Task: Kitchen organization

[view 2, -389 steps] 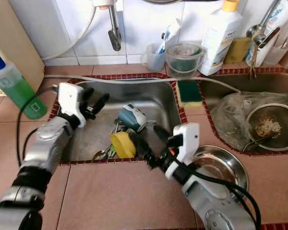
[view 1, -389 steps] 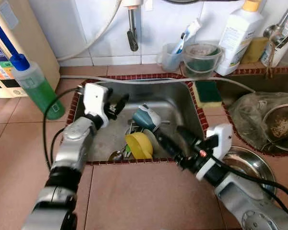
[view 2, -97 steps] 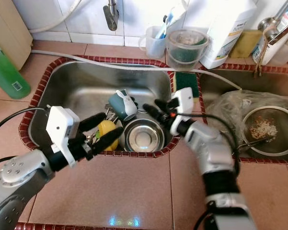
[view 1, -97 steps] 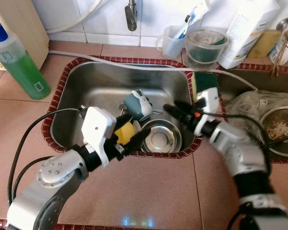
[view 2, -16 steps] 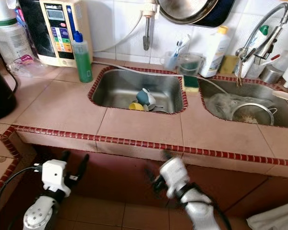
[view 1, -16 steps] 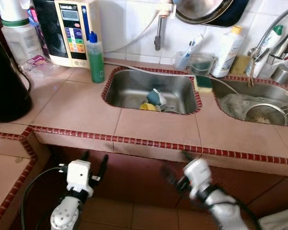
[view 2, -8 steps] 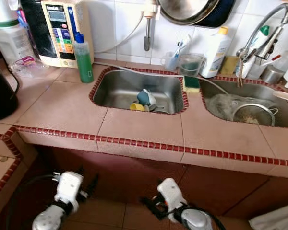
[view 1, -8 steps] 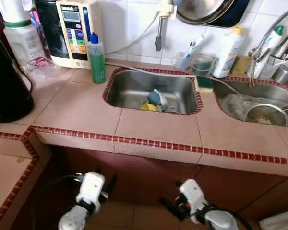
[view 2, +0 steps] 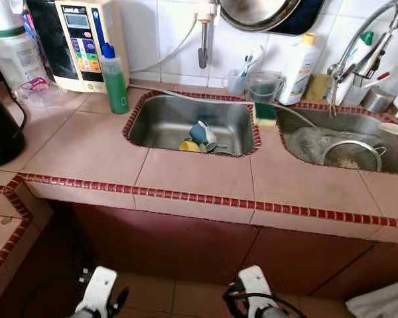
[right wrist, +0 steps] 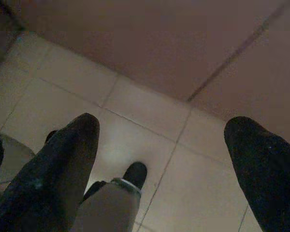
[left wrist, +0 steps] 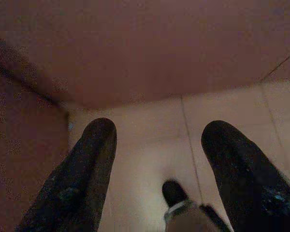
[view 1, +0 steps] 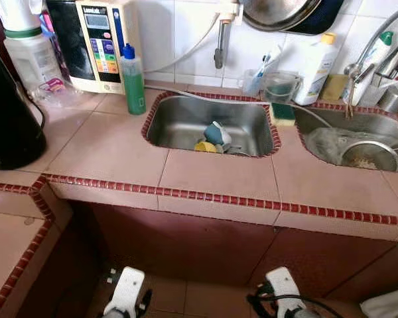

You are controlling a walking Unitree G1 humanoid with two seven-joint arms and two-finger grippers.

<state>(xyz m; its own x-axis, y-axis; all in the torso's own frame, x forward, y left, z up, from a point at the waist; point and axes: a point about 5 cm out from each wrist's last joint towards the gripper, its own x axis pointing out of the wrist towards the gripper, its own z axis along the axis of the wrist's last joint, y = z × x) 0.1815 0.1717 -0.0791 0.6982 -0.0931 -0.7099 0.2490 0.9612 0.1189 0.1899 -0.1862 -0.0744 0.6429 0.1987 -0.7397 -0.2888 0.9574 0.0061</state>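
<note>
I have both arms hanging idle below the counter front. The left gripper (left wrist: 157, 169) has its 2 fingers spread wide with nothing between them, floor tile beyond. The right gripper (right wrist: 164, 169) is likewise wide apart and empty.

From the head view, the left sink (view 1: 179, 122) sits at 12 o'clock. Inside it a yellow cup (view 1: 203, 147) lies against a teal mug (view 1: 217, 134), with the edge of a steel bowl (view 1: 237, 152) just at their 3 o'clock. The right sink (view 1: 318, 126), at 2 o'clock, holds a strainer (view 1: 368, 156) and a plastic bag (view 1: 328, 142). A green bottle (view 1: 132, 83) stands at 11 o'clock.

Judgement: dishes are gathered in 1 basin and nothing loose lies on the counter in front of the sinks; I judge the sink-side step complete or paused. The right basin remains cluttered and looks unattended.
</note>
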